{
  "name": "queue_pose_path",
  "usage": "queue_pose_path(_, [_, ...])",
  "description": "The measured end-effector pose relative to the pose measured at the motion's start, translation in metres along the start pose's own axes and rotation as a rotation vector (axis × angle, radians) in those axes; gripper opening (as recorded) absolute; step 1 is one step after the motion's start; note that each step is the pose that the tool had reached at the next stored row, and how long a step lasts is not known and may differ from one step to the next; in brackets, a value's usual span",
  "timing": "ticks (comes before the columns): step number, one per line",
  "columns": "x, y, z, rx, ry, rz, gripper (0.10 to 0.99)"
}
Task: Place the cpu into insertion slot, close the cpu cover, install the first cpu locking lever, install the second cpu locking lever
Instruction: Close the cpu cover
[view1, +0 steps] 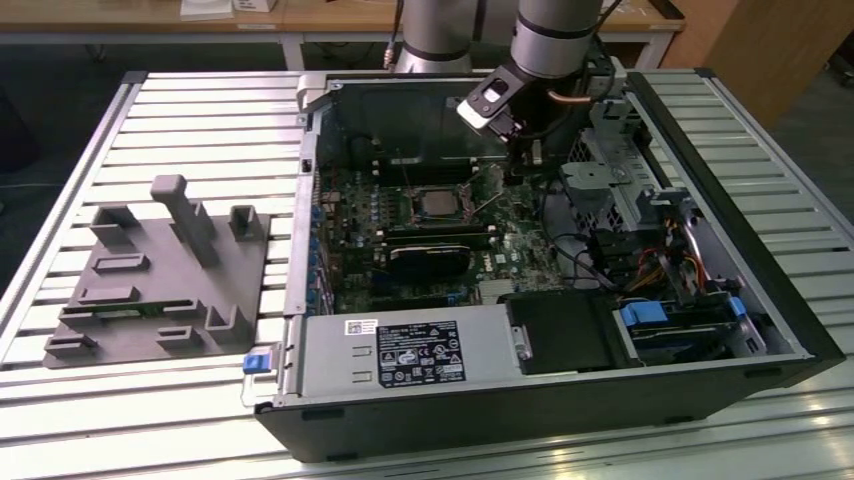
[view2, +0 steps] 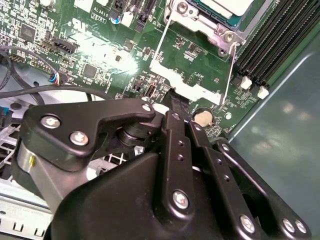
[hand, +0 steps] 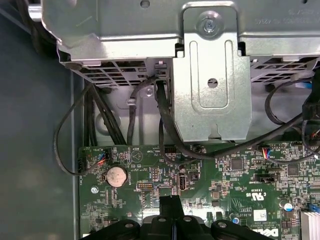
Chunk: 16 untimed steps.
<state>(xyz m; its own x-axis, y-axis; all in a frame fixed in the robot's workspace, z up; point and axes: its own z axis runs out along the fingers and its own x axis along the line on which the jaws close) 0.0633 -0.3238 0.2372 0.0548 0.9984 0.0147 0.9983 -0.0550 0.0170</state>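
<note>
Gripper (hand: 169, 202), lower centre of the first wrist view, was closed, empty; likely risk: snagging the thin locking lever (view2: 229, 75).

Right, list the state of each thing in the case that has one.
cpu: seated in the insertion slot.
cpu cover: swung open, off the cpu.
end effector: shut, holding nothing.
computer case: open, side panel off.

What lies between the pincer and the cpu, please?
In the second wrist view, the open cpu cover stands between the pincer and the cpu, with the green board showing through its window.
</note>
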Motion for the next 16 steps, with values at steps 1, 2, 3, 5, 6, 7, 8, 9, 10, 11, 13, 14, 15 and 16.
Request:
queue_pose_path(1, [0.0000,-0.0001,0.0000,0.000,0.0001,0.000,0.106])
queue_pose_path(2, [0.0000,-0.0004,0.0001,0.000,0.0002,0.000,0.106])
queue_pose_path(3, [-0.0001,-0.0012,0.0001,0.000,0.0002,0.000,0.106])
queue_pose_path(5, [-0.0002,-0.0036,0.0000,0.000,0.0003,0.000,0.106])
queue_pose_path(6, [-0.0003,-0.0052,0.0000,0.000,0.0004,0.000,0.106])
queue_pose_path(7, [-0.0004,-0.0068,-0.0001,0.000,0.0003,0.000,0.106])
queue_pose_path(8, [-0.0004,-0.0085,-0.0001,0.000,0.0004,0.000,0.106])
queue_pose_path(9, [-0.0005,-0.0103,-0.0001,0.000,0.0004,0.000,0.106])
queue_pose_path(10, [-0.0007,-0.0122,-0.0002,0.000,0.0003,0.000,0.106])
queue_pose_path(11, [-0.0008,-0.0137,-0.0002,0.000,0.0002,0.000,0.106])
queue_pose_path(13, [-0.0009,-0.0172,-0.0003,0.000,0.0003,0.000,0.106])
queue_pose_path(14, [-0.0010,-0.0193,-0.0003,0.000,0.0004,0.000,0.106])
queue_pose_path(15, [-0.0011,-0.0214,-0.0003,0.000,0.0004,0.000,0.106])
queue_pose_path(16, [-0.0012,-0.0235,-0.0004,0.000,0.0005,0.000,0.106])
